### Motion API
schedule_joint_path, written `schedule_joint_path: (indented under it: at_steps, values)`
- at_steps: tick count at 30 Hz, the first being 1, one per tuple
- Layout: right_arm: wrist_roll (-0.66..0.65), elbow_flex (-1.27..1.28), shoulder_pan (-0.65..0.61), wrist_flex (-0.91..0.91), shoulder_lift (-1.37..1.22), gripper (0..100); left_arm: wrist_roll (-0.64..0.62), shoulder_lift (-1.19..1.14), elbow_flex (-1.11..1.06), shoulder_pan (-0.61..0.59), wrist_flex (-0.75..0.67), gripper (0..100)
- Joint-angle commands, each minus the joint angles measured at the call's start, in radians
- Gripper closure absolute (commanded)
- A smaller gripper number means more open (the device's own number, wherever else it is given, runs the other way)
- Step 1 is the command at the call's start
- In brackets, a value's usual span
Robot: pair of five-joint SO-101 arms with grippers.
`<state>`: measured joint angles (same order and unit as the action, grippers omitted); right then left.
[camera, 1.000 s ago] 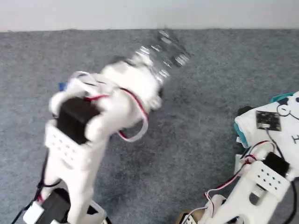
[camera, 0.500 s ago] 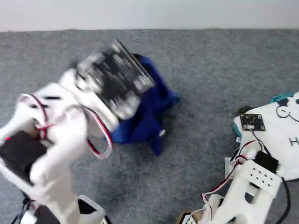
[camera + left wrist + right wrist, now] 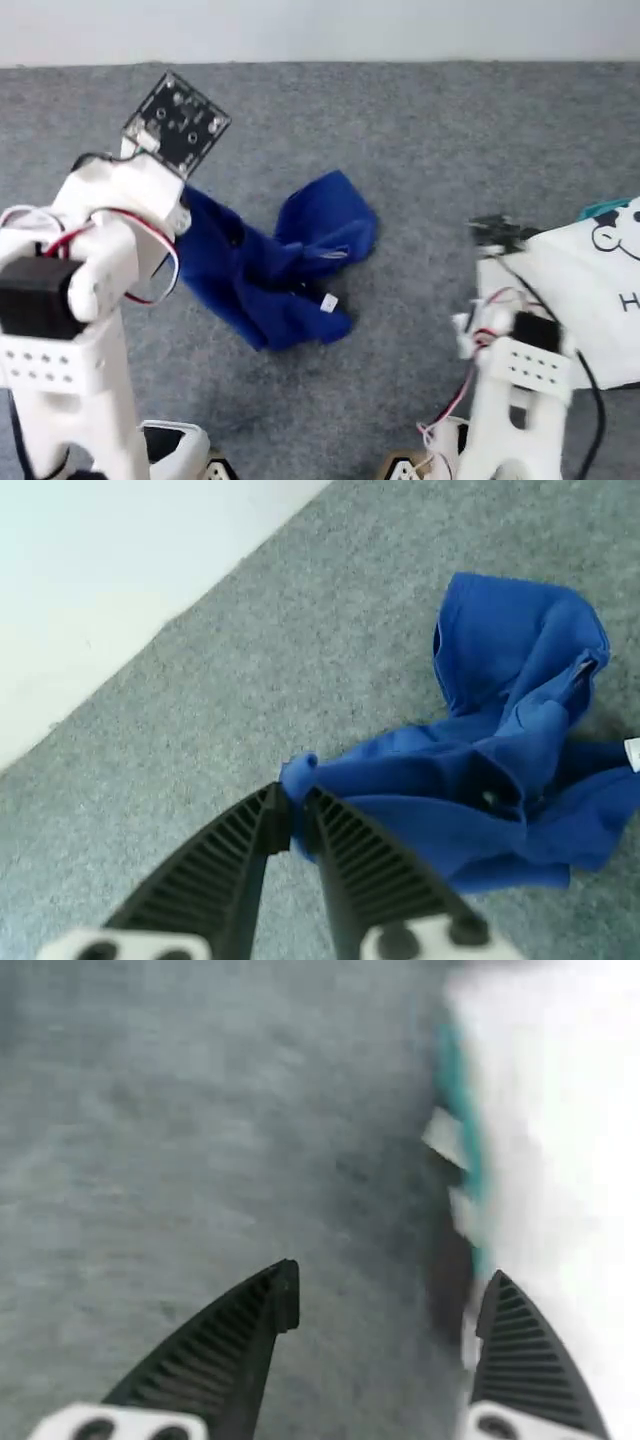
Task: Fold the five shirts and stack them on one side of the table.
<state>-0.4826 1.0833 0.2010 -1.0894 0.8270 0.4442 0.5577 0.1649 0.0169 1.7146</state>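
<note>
Grey table (image 3: 430, 150), blue shirt (image 3: 290, 270) with white label (image 3: 328, 302)

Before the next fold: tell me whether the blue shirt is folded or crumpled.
Crumpled. The blue shirt lies bunched unevenly, one edge pinched in the left gripper.

White shirt (image 3: 565, 290) partly beyond the high view's right edge
</note>
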Motion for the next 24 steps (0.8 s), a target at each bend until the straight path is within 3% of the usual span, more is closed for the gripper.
schedule_joint_path:
  at_steps: [1,6,18,24]
  values:
    - [0.018,-0.051,-0.223,-0.018,0.008,71.1,0.011,0.075,-0.07,-0.002,-0.043,99]
    - [0.031,-0.12,-0.395,-0.021,-0.074,71.1,0.011,0.126,-0.15,-0.002,-0.048,99]
    - [0.038,-0.373,-0.556,-0.016,-0.595,70.8,0.014,0.149,-0.202,-0.003,-0.048,99]
    - [0.1,-0.499,-0.684,-0.027,-0.734,70.8,0.015,0.144,-0.202,-0.003,-0.048,99]
